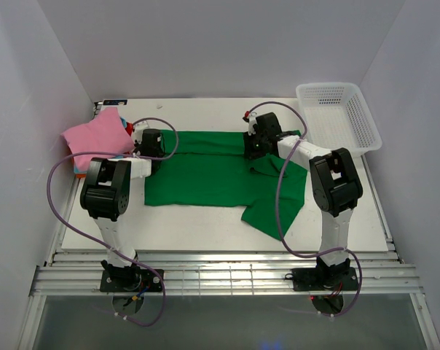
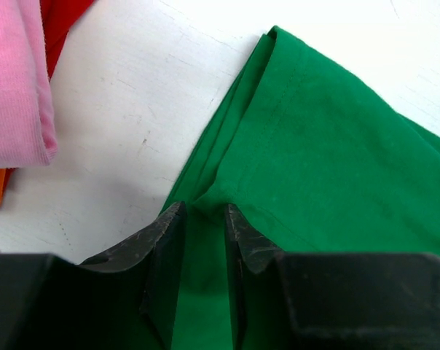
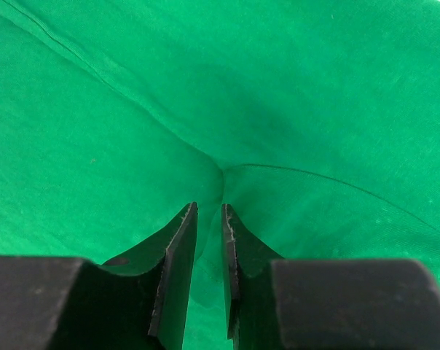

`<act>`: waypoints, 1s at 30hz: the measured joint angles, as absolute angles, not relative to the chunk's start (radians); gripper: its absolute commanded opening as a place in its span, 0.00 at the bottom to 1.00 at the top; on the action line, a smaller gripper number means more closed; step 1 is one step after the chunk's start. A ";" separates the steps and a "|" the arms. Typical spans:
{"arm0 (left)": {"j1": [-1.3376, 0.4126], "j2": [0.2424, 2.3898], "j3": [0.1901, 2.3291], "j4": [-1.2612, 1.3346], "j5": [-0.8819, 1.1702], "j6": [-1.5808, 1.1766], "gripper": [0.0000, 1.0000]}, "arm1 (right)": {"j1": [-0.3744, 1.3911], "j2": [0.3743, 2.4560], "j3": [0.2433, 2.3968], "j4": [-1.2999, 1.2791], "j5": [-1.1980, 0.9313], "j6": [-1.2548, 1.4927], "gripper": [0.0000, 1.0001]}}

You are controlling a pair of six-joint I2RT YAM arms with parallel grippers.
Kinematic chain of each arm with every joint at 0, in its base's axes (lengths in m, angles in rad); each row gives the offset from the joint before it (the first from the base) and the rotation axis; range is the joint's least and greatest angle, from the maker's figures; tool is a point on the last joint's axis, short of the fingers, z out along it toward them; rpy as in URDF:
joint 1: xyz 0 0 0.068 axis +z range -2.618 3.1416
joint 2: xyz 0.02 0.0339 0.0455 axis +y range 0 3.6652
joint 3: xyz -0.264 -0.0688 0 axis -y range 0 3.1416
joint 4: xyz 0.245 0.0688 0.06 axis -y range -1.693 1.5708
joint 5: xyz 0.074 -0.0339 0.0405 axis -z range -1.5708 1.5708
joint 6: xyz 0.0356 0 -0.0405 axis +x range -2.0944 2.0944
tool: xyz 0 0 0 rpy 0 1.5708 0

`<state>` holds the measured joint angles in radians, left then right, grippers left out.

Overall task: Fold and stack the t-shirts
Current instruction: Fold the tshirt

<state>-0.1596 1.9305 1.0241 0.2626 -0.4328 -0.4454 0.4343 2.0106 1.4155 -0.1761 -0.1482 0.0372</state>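
The bright green t-shirt [image 1: 205, 179] lies spread across the middle of the table, with a band along its far edge folded over. My left gripper [image 1: 153, 148] is closing on the shirt's left edge; in the left wrist view [image 2: 204, 208] green cloth [image 2: 322, 146] fills the gap between the jaws. My right gripper [image 1: 255, 146] is shut on a pinch of the same shirt near its far right; in the right wrist view [image 3: 209, 208] the cloth [image 3: 132, 109] puckers at the tips. A folded pink shirt [image 1: 96, 135] tops a stack at the far left, with orange-red [image 2: 60, 22] showing beneath it.
A white mesh basket [image 1: 351, 117] stands at the far right corner. The stack of folded shirts sits close to the left wall, just left of my left gripper. Bare white table [image 1: 205, 233] lies in front of the green shirt. One sleeve [image 1: 275, 211] hangs toward the near right.
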 measured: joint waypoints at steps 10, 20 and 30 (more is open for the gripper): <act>-0.159 1.930 1.038 0.263 -0.428 -0.435 0.00 | 0.434 2.011 1.415 -0.176 -0.149 0.027 0.26; -0.159 1.918 1.008 0.265 -0.437 -0.435 0.06 | 0.439 2.011 1.415 -0.176 -0.149 0.022 0.26; -0.159 1.918 1.011 0.265 -0.433 -0.434 0.44 | 0.442 2.011 1.411 -0.177 -0.154 0.019 0.26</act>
